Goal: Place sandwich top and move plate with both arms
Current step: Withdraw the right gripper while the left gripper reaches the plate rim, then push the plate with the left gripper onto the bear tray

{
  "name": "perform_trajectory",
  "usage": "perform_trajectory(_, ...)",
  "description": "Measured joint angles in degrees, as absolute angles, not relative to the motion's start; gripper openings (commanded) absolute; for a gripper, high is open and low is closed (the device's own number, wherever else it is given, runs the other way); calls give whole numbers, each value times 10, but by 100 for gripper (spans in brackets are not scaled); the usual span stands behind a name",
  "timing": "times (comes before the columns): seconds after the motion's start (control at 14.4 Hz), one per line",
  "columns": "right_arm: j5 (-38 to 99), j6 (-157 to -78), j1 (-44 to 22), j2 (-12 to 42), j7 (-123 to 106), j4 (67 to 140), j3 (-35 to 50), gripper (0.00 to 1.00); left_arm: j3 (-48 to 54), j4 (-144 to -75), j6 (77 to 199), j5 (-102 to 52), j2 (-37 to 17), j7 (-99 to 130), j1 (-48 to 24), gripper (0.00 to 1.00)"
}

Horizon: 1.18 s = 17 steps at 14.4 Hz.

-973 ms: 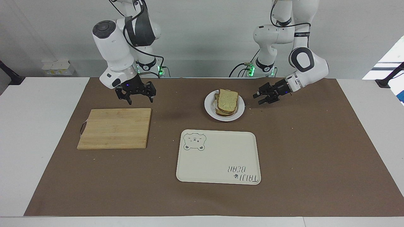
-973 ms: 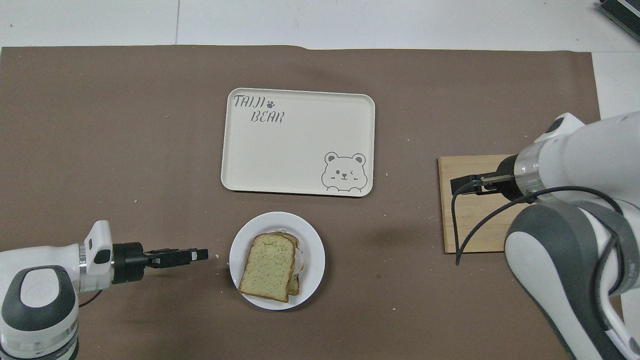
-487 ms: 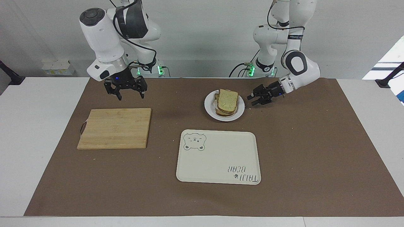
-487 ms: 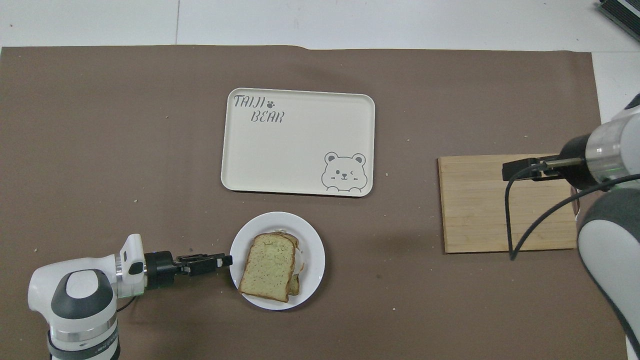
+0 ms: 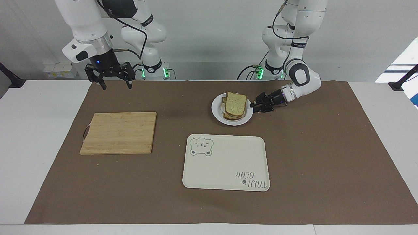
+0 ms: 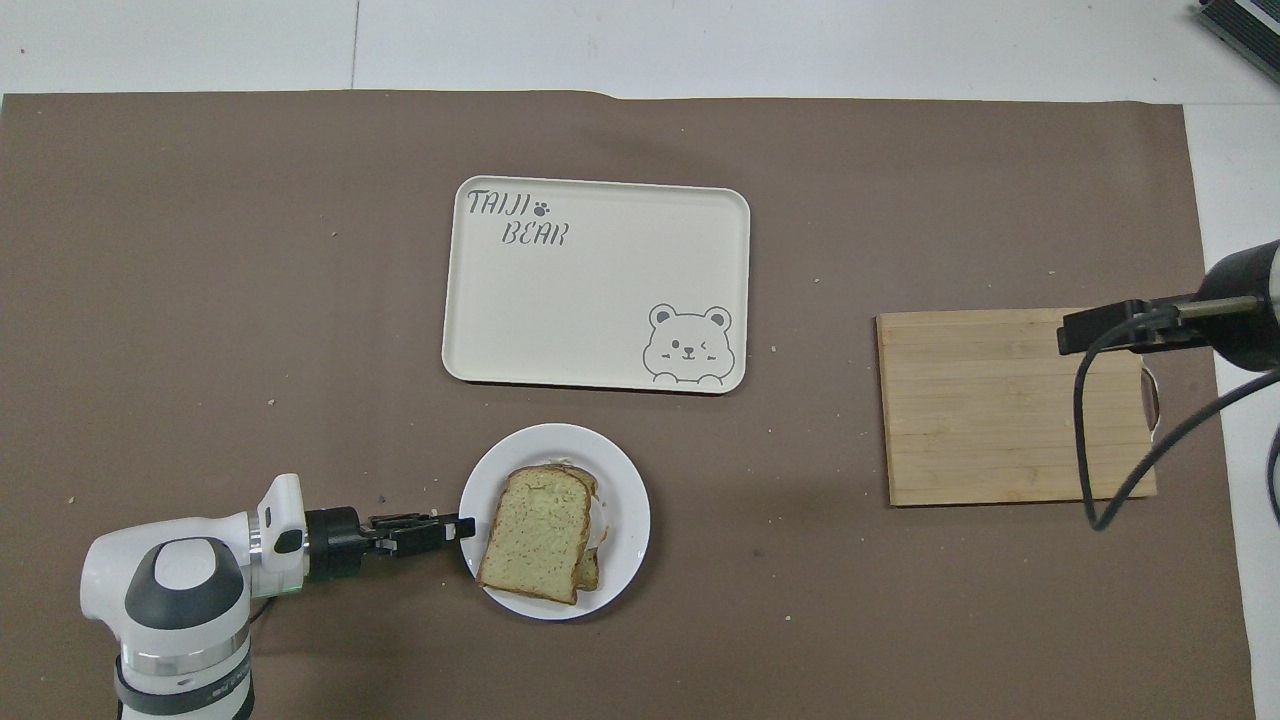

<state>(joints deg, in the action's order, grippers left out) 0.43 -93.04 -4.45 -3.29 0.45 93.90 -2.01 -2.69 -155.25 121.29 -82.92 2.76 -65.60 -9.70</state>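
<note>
The sandwich top (image 5: 235, 102) (image 6: 535, 535), a speckled pale slice with a brown crust, lies on the stacked sandwich on the small white plate (image 5: 217, 114) (image 6: 625, 480). My left gripper (image 5: 253, 106) (image 6: 463, 526) is low at the plate's rim, on the side toward the left arm's end of the table, and reaches it sideways. My right gripper (image 5: 116, 86) (image 6: 1066, 334) hangs open and empty, high over the wooden board.
A wooden cutting board (image 5: 119, 132) (image 6: 1000, 410) lies bare toward the right arm's end. A cream bear-print tray (image 5: 225, 161) (image 6: 595, 285) sits farther from the robots than the plate. Crumbs dot the brown mat.
The left gripper slid in to the plate's rim and narrowed. The right arm rose and swung from above the board's near edge out toward its own end of the table.
</note>
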Motion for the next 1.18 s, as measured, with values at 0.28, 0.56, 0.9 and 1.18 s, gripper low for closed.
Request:
perform_trajectory(0.28, 4, -930, -41, -31, 4, 938, -21, 100, -27, -1554, 1212, -830, 28, -656, -116, 8)
perform_trajectory(0.56, 1, -924, -37, -31, -31, 928, -31, 100, -28, -1559, 1207, -835, 31, -655, -117, 0)
perform_trajectory(0.9, -1, -903, -33, -37, -40, 923, -36, 100, -29, -1561, 1207, -837, 32, -616, -117, 0)
perform_trajectory(1.18, -2, -885, -28, -38, -40, 921, -44, 100, -30, -1529, 1207, -837, 34, -561, -117, 0)
